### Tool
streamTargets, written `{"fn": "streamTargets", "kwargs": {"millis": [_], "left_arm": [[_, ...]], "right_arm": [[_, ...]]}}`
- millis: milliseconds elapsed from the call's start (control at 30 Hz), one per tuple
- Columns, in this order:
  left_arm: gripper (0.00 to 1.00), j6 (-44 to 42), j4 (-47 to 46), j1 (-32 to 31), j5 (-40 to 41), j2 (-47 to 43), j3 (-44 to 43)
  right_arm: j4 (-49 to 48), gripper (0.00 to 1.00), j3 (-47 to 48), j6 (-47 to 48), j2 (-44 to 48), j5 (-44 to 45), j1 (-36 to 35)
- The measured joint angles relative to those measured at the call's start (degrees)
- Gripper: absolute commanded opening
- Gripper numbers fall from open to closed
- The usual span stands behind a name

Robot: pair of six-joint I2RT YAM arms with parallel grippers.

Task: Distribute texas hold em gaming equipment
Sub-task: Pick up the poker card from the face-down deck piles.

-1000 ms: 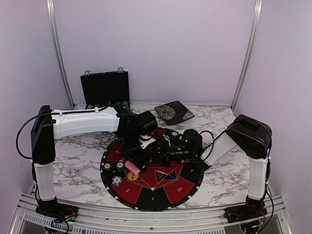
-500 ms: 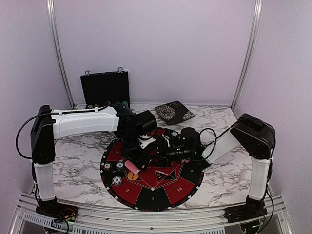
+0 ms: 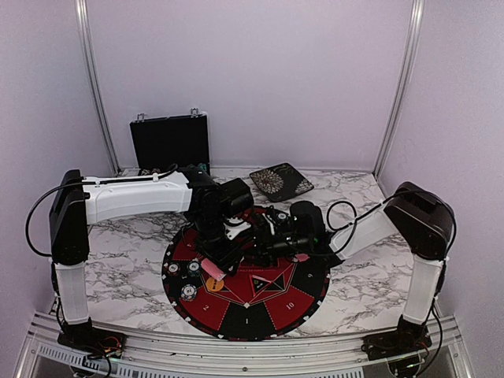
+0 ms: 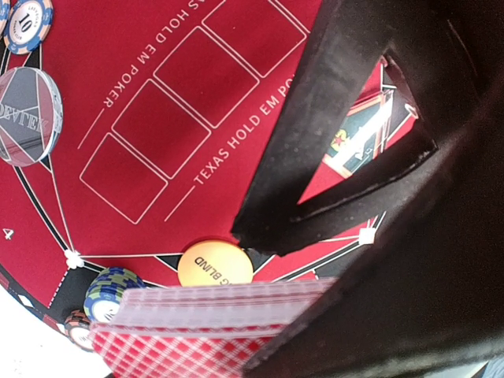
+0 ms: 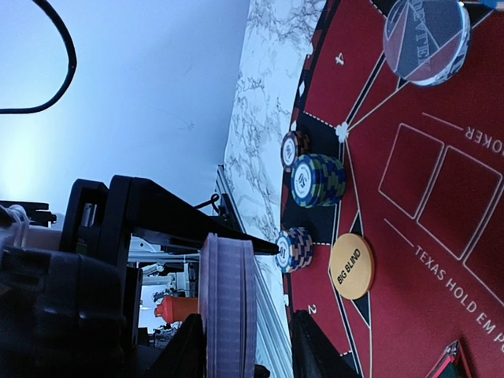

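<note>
My left gripper hangs over the left half of the round mat, shut on a deck of red-backed cards. My right gripper reaches in from the right with its jaws apart on either side of the deck's edge, a gap showing on one side. On the mat lie an orange Big Blind disc, a clear disc, and striped chip stacks. From above, the chips sit at the mat's left rim. One card lies on the mat beyond the right gripper.
A black hinged case stands open at the back left against the wall. A dark patterned square pad lies behind the mat. Marble tabletop surrounds the mat, with a metal rail along the near edge.
The right arm's elbow has swung out to the right and its jaws have widened beside the deck. The left arm and the deck have stayed put.
</note>
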State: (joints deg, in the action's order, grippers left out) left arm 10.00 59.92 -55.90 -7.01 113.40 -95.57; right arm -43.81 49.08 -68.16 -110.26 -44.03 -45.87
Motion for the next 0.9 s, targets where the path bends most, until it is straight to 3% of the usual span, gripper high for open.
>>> {"fn": "streamTargets", "kwargs": {"millis": [900], "left_arm": [[0.39,0.0,0.1,0.0,0.6,0.0,0.0]], "right_arm": [[2.7,0.34,-0.5,1.8,2.2,2.2,0.0]]}}
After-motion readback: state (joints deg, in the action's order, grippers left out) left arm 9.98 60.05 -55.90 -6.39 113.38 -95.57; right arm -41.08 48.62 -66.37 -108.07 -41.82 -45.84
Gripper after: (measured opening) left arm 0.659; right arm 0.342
